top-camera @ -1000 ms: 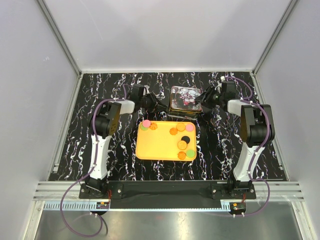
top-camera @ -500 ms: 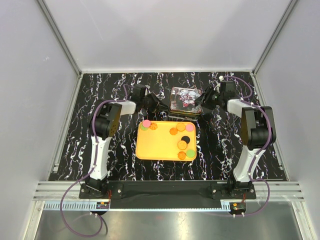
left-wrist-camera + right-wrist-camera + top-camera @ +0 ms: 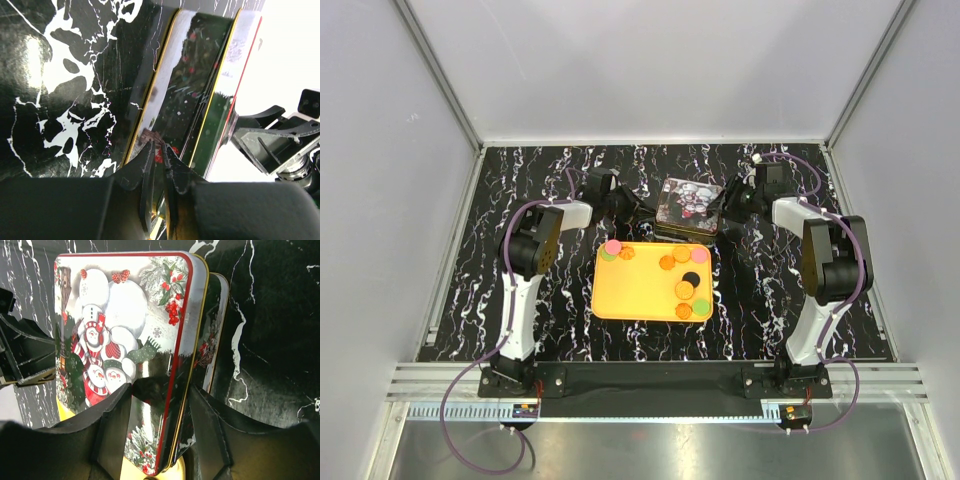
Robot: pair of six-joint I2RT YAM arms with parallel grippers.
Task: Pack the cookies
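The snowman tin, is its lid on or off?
Partly off: the lid stands apart from the base, pinched at its edge by the right gripper.

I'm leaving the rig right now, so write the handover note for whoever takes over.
Left tool: pinched shut at the tin base, against its side wall.
Right tool: around the edge of the snowman lid.
Cookies: all lying on the orange tray, on the near side of the tin; none visibly packed.
Done: lid gripped and tilted off the base, not removed.
Left: take the lid away, move every cookie into the tin, close it.
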